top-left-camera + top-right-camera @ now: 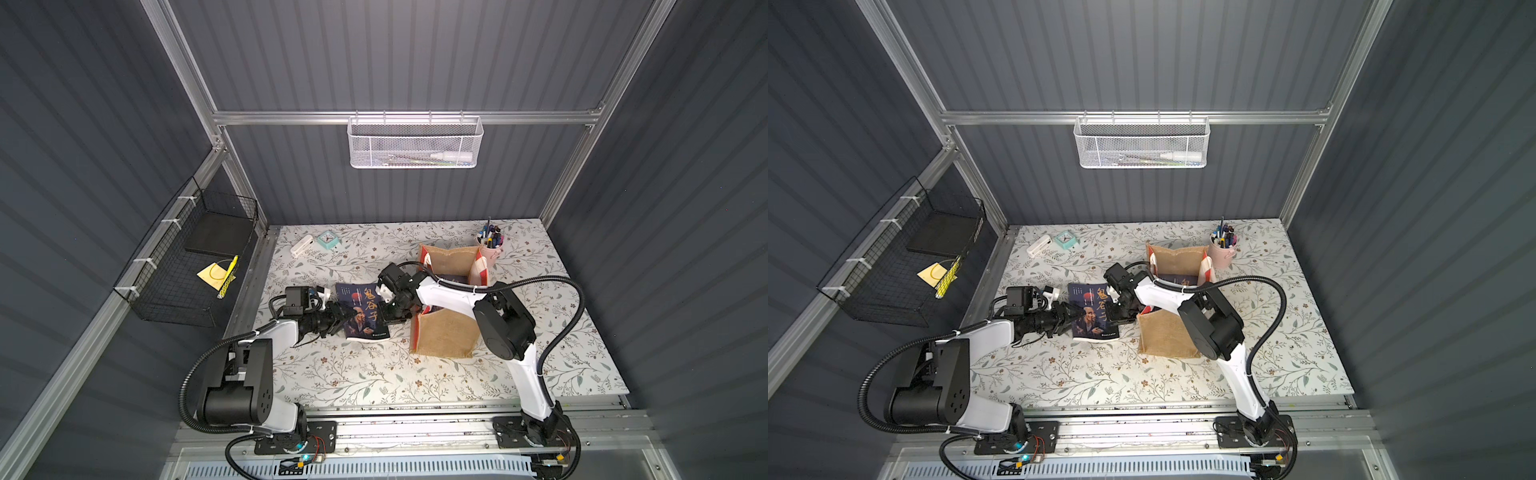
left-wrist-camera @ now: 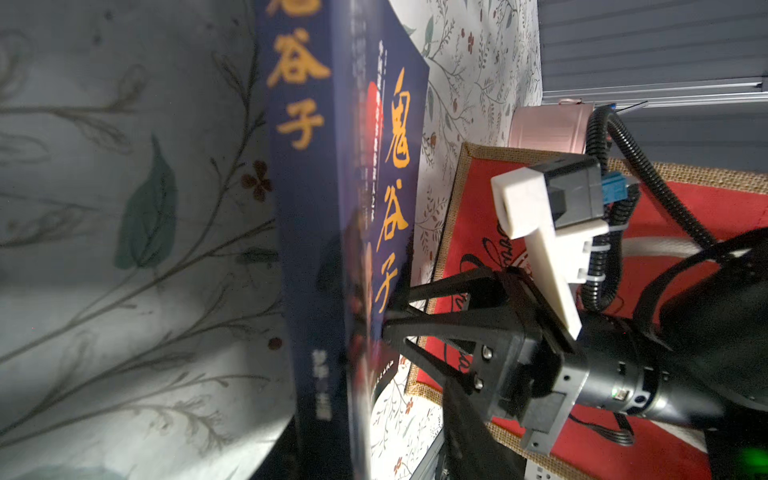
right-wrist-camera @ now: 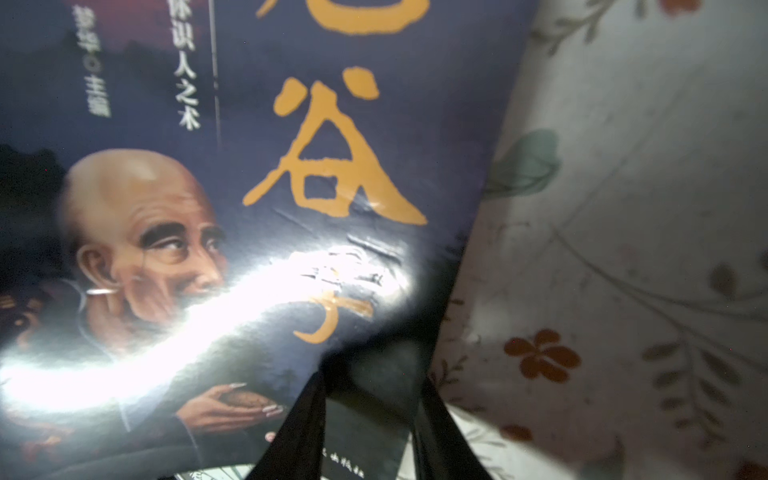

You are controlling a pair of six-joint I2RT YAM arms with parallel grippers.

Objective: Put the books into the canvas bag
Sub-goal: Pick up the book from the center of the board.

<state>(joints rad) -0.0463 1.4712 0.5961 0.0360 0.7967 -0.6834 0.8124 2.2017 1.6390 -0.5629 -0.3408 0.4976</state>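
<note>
Left claw: at the spine edge of the dark navy book, the edge turned away from the canvas bag. The frames do not show whether the fingers are apart or clamped.
Right claw: slim black open-frame fingers with a narrow gap, clamped on the book's bag-side edge. One finger lies over the cover.
Book position: held up off the table, just beside the bag, between both claws.
Book build: thick paperback with a glossy cover showing glare, orange characters and a bald old man's face.
Bag build: boxy and upright, with coarse tan burlap walls, a red printed side panel and an open mouth.
Bag contents: a second navy book lies inside.
Pen cup: pink, cylindrical, just beside the bag's far corner.
</note>
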